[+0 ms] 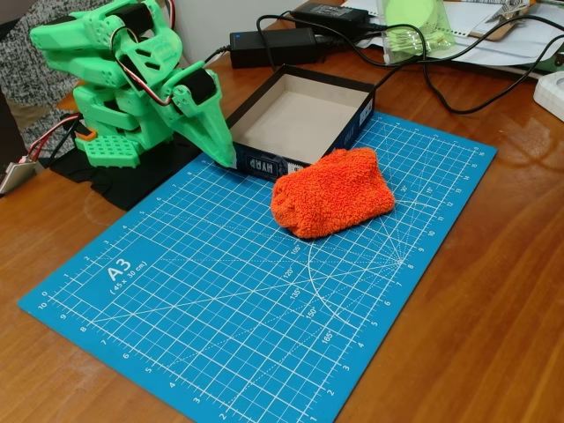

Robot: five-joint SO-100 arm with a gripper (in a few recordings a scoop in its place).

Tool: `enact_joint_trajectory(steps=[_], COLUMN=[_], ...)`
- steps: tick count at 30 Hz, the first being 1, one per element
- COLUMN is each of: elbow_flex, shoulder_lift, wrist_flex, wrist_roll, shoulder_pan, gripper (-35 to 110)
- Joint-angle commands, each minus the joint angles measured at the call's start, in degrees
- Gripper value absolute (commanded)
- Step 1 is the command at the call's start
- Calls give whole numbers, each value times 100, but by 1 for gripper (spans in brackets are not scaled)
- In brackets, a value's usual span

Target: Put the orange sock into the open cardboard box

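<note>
The orange sock (330,192), a fluffy folded lump, lies on the blue mat just in front of the open cardboard box (304,122) and touches its near navy wall. The box is shallow, with white print outside and a plain beige inside that holds nothing. My green gripper (222,155) hangs folded at the left, its tip pointing down beside the box's left corner. Its fingers are shut together with nothing between them, about a sock's width left of the sock.
A blue A3 cutting mat (220,291) covers the wooden table. Behind the box lie black power adapters (273,44) with looping cables (441,88), a clear plastic bag with green things in it and papers (493,35). A white object (551,92) sits at the right edge.
</note>
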Motion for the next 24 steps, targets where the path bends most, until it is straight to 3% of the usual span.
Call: enact_joint_trajectory(steps=[1, 17, 24], elbow_flex=[70, 70, -44], shoulder_lift=[114, 62, -1213], wrist_flex=[-18, -114, -1362], wrist_roll=[26, -149, -536], shoulder_pan=[53, 123, 53], gripper=[0, 0, 0])
